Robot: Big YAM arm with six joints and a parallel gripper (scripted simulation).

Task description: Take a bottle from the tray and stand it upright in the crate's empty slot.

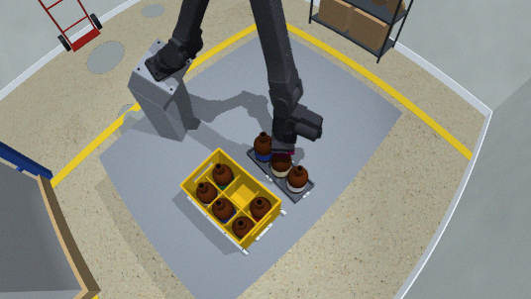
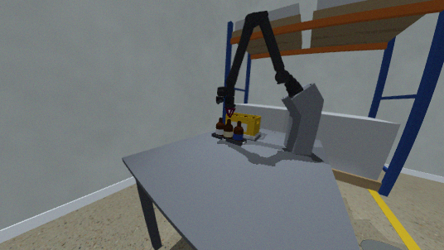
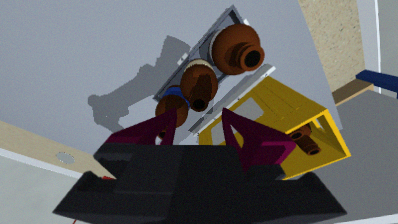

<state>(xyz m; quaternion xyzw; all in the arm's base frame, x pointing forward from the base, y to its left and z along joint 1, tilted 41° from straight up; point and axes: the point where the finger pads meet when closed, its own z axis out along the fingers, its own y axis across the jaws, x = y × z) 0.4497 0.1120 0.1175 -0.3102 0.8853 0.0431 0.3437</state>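
The dark tray holds three upright brown bottles: blue-labelled, cream-labelled in the middle, and white-labelled. My gripper is open and points down just above the cream-labelled bottle, holding nothing. The yellow crate stands beside the tray with several bottles in it. Its empty slot is the middle one of the row facing the tray.
The grey arm pedestal stands on the table behind the crate and tray. The blue-labelled and white-labelled bottles stand close on either side of the cream-labelled one. Bottle necks stand in the slots around the empty one.
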